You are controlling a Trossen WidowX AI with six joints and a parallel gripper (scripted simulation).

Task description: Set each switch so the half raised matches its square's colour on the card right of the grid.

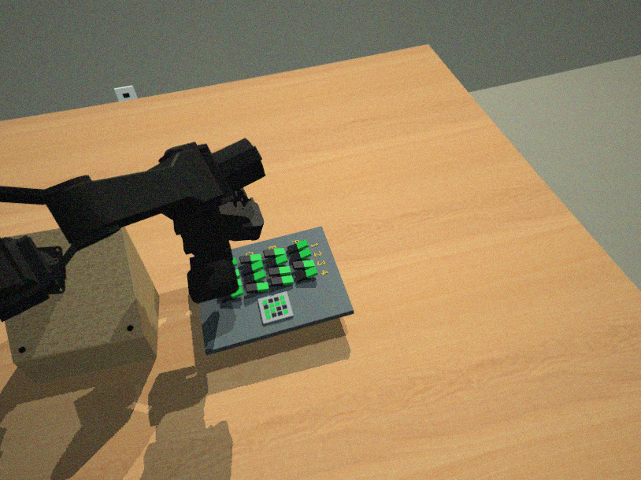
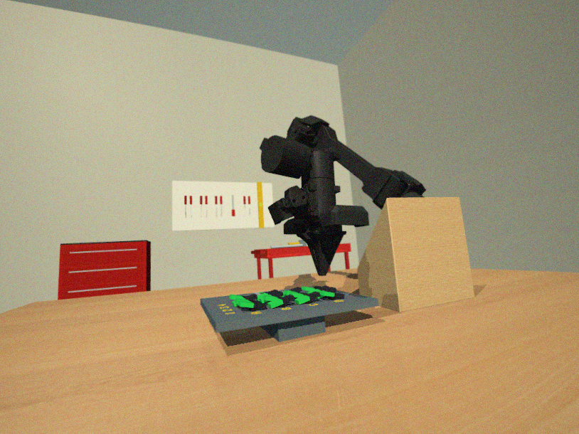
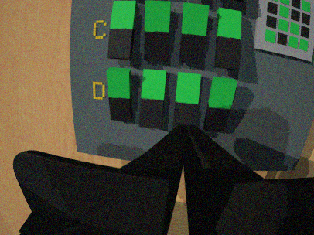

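We see our gripper [image 2: 321, 272] with its fingers clenched together on nothing, hanging above the near edge of the switch panel [image 1: 315, 298]. In the wrist view the tip sits lower centre, just below row D of the switches [image 3: 171, 86]. The card [image 3: 287, 19] lies at upper right, and the panel rests on the worktop [image 1: 427, 207].

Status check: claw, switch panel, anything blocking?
Claw shut, empty, hovering above near edge of switch panel. Card in view. Nothing blocking.

Row A beyond wrist view's edge
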